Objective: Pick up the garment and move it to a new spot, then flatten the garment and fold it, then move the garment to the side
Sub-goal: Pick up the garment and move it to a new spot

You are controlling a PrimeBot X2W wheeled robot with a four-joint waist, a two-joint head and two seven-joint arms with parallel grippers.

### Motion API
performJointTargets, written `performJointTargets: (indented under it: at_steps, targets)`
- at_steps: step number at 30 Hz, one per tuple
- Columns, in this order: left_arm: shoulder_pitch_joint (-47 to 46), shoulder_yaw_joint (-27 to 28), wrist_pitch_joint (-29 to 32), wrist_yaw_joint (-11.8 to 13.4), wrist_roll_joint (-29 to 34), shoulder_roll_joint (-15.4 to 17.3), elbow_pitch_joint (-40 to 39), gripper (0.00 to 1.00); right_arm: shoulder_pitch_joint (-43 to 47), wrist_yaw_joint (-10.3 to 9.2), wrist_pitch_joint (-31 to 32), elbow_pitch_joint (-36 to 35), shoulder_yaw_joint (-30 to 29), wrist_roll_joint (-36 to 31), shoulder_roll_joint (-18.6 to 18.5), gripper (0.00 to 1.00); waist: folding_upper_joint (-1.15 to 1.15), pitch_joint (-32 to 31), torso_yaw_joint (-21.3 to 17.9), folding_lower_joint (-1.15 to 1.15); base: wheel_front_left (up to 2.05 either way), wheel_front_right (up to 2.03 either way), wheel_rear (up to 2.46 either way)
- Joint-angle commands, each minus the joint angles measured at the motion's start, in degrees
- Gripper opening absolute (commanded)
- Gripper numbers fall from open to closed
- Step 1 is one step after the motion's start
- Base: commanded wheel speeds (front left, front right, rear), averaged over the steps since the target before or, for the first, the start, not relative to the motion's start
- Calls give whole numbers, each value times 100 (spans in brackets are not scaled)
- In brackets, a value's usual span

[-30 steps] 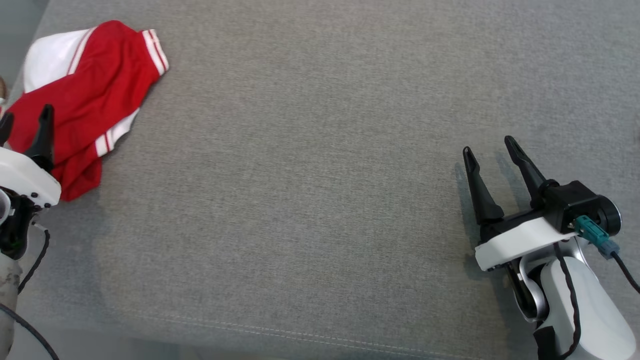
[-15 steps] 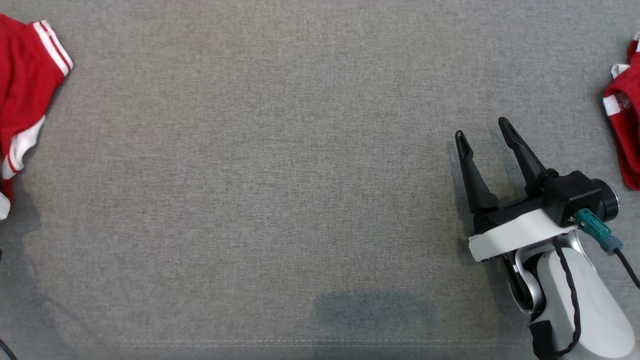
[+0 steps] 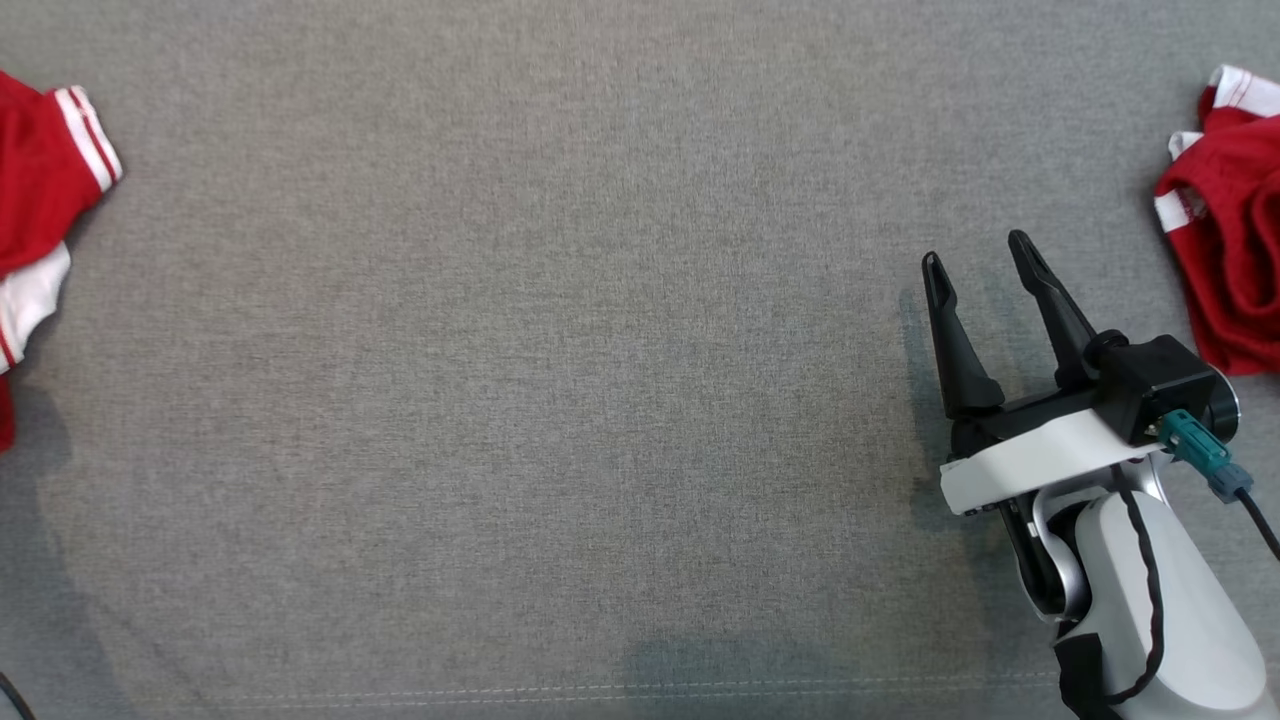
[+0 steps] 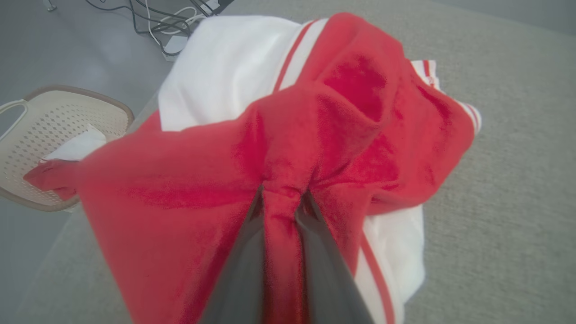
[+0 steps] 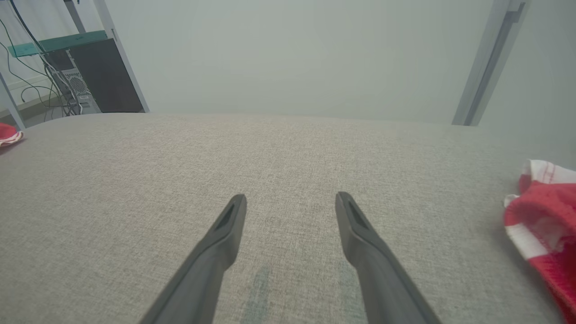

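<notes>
1. Your head camera now looks further right than it did a second ago, so the whole picture slides across the grey upholstered surface [image 3: 600,380]; read that as a camera turn, not as cloth travelling.
2. Your target, the red and white garment [image 4: 189,180], lies bunched near the surface's left edge, cut off by the left border of the head view [image 3: 40,170]; it has not yet gone to a new spot.
3. At the right border you have a second red and white cloth [image 3: 1225,270], crumpled, near the right arm but apart from it; do not confuse the two.
4. Past the garment, off the surface, stands a pale perforated basket [image 4: 76,90] with a scrap of red and white cloth inside.
5. Your left gripper [image 4: 282,198] makes the real change; a second ago its fingers stood apart over the garment, and now they pinch a raised ridge of red fabric between them; the grasp looks made, so the lift and carry should come next.
6. Your right gripper [image 3: 975,250] is as it was; fingers spread wide, nothing between them, low over bare upholstery [image 5: 291,197].
7. You get no readable writing; the garment shows only white stripes, and the teal connector [image 3: 1190,455] on the right wrist carries no legible mark.
</notes>
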Motion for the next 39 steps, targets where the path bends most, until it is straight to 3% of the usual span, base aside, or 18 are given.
performJointTargets:
  at_steps: [1, 16, 30, 39]
  targets:
    - [-159, 107, -169, 1, 93, 344, -101, 0, 3, 23, -66, -45, 57, 64, 46, 100, 0, -220, 33, 0, 0, 0, 0]
    - [-253, -482, -838, -84, 362, -116, -1556, 0, 337, 23, -83, 173, -216, 264, 130, 100, 0, -1257, 57, 0, 0, 0, 0]
    - [705, -1091, -1083, 75, 374, -1239, -2959, 0, 533, 23, -84, 232, -171, 481, 149, 100, 0, -1676, -477, 0, 0, 0, 0]
    - [900, -1958, -1134, -24, 592, -2170, -2479, 0, 542, 23, -84, 266, -128, 546, 149, 100, 0, -1588, -781, 0, 0, 0, 0]
